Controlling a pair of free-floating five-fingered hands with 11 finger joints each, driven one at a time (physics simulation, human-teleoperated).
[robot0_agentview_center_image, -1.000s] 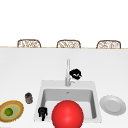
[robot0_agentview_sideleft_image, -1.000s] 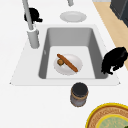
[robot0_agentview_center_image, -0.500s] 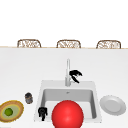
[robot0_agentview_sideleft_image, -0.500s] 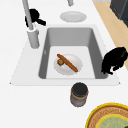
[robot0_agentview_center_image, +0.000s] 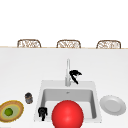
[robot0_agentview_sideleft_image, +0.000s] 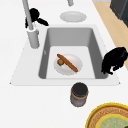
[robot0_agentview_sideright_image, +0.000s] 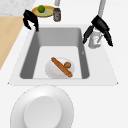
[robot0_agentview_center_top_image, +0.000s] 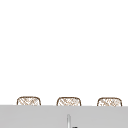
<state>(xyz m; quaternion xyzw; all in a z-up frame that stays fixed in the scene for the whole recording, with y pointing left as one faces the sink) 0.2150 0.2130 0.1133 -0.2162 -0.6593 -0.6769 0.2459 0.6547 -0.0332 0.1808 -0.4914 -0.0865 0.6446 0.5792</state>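
Note:
My right hand hovers just right of the faucet behind the sink. In the right side view this right hand hangs over the faucet base with relaxed fingers spread to both sides, holding nothing. My left hand floats at the sink's front left corner, fingers drooping loosely and empty; it shows as the right-hand one in the left side view and the left-hand one in the right side view. In the basin lies a white plate with a long brown sausage and a small brown ball. A big red sphere covers the basin's front.
A dark jar stands left of the sink, beside a yellow plate carrying a green lime. An empty white plate lies on the counter to the right. Three wicker chair backs line the counter's far edge.

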